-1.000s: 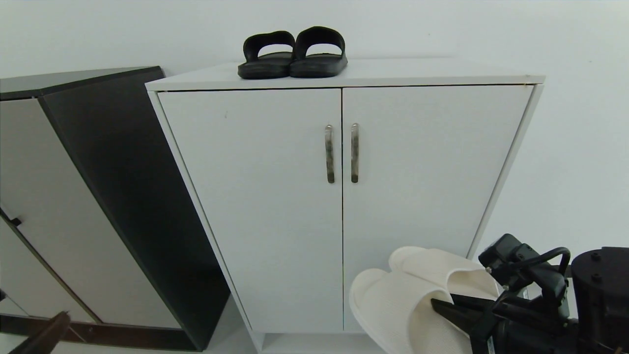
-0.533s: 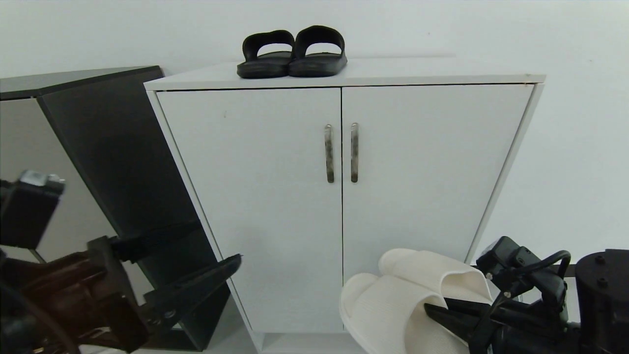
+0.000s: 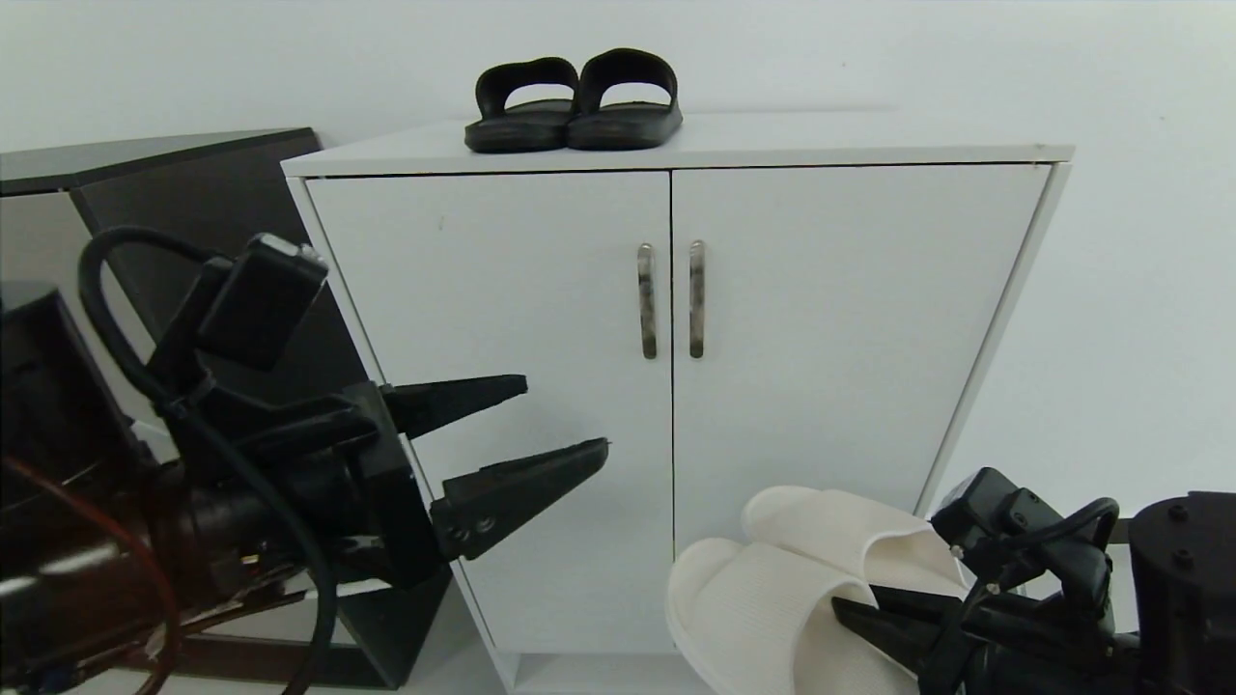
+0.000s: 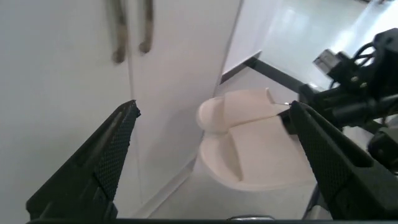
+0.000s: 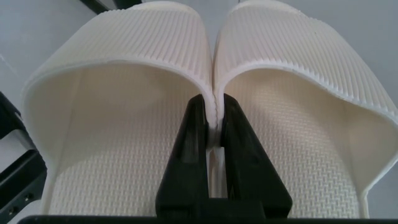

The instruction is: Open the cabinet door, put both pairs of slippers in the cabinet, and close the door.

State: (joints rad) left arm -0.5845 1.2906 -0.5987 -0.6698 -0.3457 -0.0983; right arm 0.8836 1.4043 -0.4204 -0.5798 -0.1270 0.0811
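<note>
White slippers (image 3: 772,598): a ribbed, cream, open-backed pair, held side by side low in front of the right door (image 3: 840,309), toes toward the left.
Black slippers (image 3: 618,125): a matte slide pair standing side by side on the cabinet's top, above the left door (image 3: 502,290), toes facing out.
Cabinet: white, both doors shut, with two upright metal handles (image 3: 647,301) just beside each other at the centre seam.
Dark cabinet (image 3: 193,183): stands against the white one's left side.
Change: a second ago only a sliver of the left arm showed at the lower-left corner. It has since risen and swung in before the left door. The white pair has slid a little to the left. Doors and black pair are unmoved.
Left gripper (image 3: 568,415): spread wide, holding nothing, pointing at the left door below handle height, not touching it.
Right gripper (image 5: 214,109): clenched on the two inner edges of the white slippers, pinching them together.
</note>
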